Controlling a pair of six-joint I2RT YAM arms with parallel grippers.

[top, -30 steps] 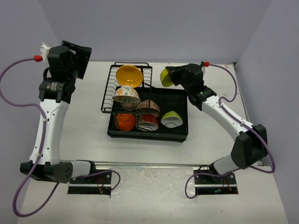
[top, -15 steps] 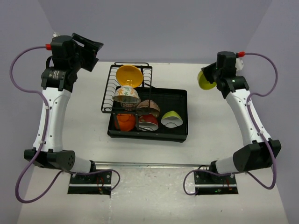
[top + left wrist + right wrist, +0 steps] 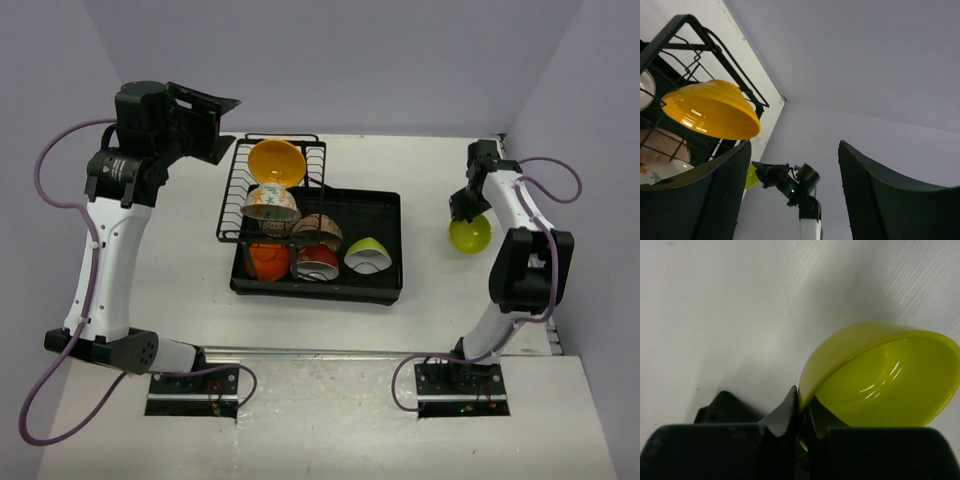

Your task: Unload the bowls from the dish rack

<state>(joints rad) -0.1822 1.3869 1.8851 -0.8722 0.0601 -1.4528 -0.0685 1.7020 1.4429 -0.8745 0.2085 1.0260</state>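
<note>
Jaws of right gripper [image 3: 800, 412] pinched on rim of lime green bowl [image 3: 880, 375], tilted, low over table [image 3: 180, 280], well right of dish rack [image 3: 390, 292]; contact with table not discernible. Near row in rack tray: orange bowl [image 3: 268, 260], red bowl [image 3: 316, 263], second lime green bowl [image 3: 367, 254]. Behind: floral bowl [image 3: 270, 203], brown speckled bowl [image 3: 318, 229]. Farthest, on edge in wire slots: yellow-orange bowl [image 3: 276, 162]. Far left, raised: left gripper [image 3: 795, 200], jaws spread, empty. Judged light, rigid, glossy, slip-prone, chippable; best taken by thin rim pinch.

White arms [image 3: 105, 255], black joints [image 3: 137, 112], purple cables [image 3: 40, 175]
</note>
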